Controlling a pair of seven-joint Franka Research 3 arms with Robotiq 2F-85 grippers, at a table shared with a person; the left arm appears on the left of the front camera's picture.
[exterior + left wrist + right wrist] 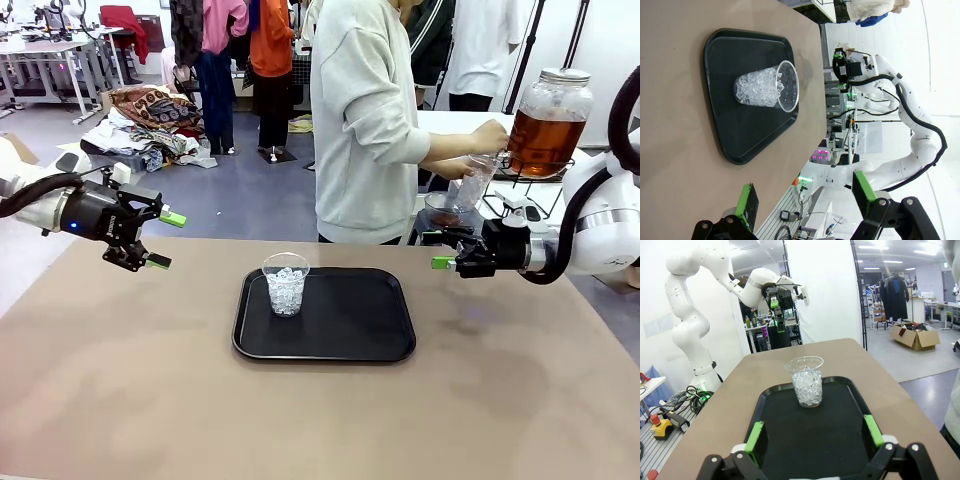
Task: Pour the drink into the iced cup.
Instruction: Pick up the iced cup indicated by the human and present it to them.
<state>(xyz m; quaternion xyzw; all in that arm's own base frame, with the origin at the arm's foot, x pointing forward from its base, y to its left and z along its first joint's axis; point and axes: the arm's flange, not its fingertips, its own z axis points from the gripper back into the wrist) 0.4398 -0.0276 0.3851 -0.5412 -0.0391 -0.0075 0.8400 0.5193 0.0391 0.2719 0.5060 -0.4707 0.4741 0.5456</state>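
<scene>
One tray (380, 345), one iced cup (286, 285), one jar (560, 92) of drink (545, 140), one left pincer (165, 240), one right pincer (438, 250).

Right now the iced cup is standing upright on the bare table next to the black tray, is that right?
Not quite. The iced cup is standing upright, but it is on the black tray, toward the robot's left end of it, not on the bare table next to it. The front view shows this.
</scene>
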